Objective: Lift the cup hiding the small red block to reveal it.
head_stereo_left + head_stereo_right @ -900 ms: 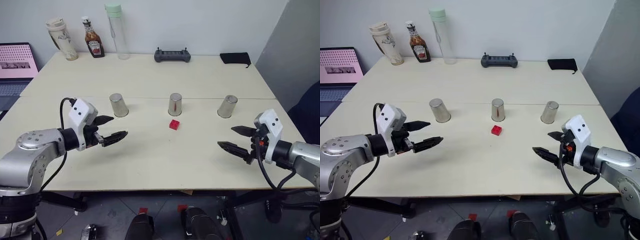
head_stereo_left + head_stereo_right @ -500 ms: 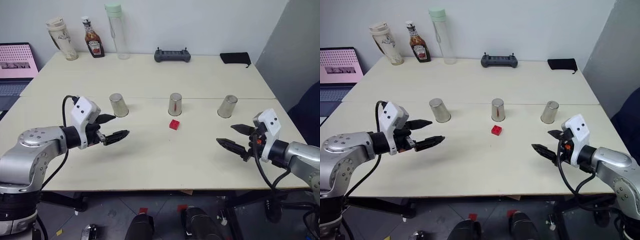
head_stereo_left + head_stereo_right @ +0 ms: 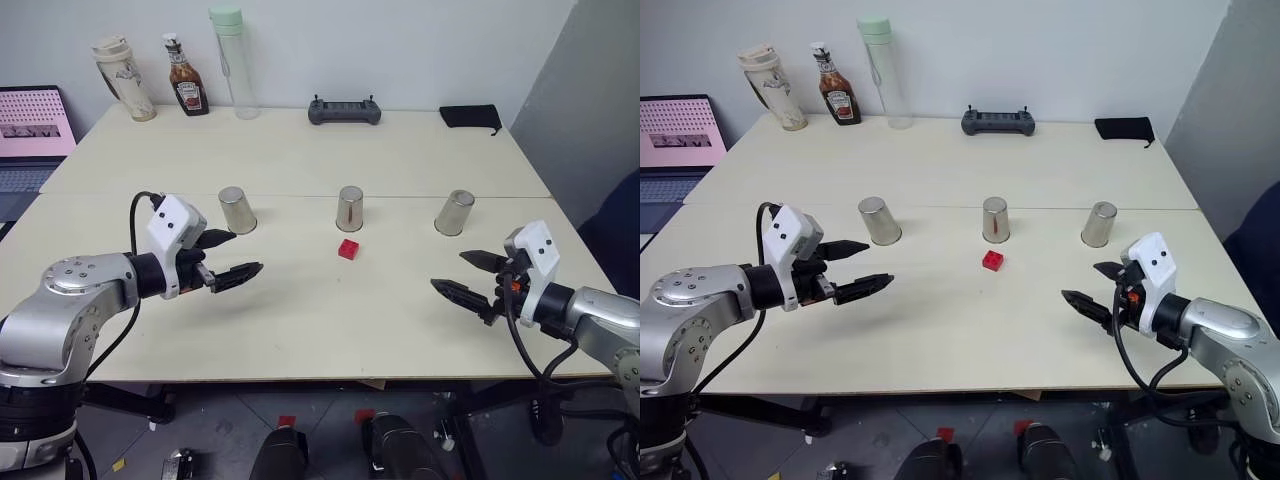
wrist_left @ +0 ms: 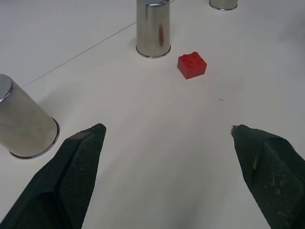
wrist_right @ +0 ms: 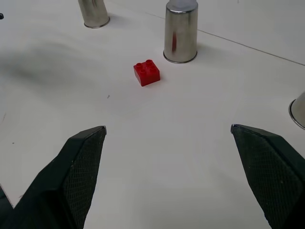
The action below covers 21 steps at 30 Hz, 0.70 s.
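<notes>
Two robot arms hover, empty, over a table with three upturned steel cups.
Head view: small red block (image 3: 348, 249) lies uncovered just before the middle cup (image 3: 350, 209); ketchup bottle (image 3: 186, 77), label unreadable, stands at the back. Wrist views: left gripper (image 4: 167, 143) and right gripper (image 5: 167, 143) gape wide, block ahead.

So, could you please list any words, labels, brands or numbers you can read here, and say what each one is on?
Nothing reads clearly.
Ketchup bottle: its white label carries print, too small to read.
Tumbler with a patterned wrap: markings blurred.
Laptop screen: pink pattern, no legible text.
Steel cups, red block, controller: no visible text.
</notes>
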{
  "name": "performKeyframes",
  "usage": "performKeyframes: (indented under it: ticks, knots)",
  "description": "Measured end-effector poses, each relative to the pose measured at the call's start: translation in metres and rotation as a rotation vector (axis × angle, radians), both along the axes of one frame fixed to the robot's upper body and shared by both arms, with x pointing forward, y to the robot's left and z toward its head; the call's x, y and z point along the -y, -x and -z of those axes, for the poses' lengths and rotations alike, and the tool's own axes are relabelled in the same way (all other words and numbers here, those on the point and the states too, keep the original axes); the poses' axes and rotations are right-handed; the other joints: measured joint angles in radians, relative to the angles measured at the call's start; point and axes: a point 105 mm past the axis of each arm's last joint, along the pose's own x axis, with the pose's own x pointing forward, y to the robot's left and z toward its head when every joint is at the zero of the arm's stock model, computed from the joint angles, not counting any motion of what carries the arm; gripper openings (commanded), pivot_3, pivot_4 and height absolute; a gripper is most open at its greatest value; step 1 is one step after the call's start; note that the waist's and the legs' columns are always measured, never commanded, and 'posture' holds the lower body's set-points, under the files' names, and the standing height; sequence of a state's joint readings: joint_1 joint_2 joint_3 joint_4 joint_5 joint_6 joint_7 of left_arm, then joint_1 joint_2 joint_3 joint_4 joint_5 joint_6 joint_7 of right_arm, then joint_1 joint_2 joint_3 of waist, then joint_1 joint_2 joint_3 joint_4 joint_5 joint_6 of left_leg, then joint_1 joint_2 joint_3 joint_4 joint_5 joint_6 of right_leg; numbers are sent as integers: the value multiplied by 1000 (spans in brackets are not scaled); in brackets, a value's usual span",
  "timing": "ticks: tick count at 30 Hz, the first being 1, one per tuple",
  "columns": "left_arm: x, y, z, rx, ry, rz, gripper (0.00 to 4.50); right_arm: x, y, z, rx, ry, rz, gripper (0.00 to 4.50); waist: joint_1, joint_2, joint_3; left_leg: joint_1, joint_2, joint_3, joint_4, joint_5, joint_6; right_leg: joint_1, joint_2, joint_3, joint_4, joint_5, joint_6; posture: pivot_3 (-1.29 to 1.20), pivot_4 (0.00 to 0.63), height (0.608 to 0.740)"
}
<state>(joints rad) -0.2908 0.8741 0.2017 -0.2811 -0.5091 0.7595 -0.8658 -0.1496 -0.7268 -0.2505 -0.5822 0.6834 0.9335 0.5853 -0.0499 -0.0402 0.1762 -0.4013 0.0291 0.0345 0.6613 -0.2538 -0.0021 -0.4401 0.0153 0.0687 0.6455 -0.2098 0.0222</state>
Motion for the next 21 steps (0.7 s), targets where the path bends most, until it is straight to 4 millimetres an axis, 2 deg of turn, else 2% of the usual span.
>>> performKeyframes:
  ticks: [21]
  knots:
    - [2, 2, 6, -7, 17, 8, 4500, -4, -4, 6, -4, -21, 25, 4450, 2, 0, 0, 0, 0, 0, 0, 0, 0, 0, 0, 0, 0, 0, 0, 0, 150, 740]
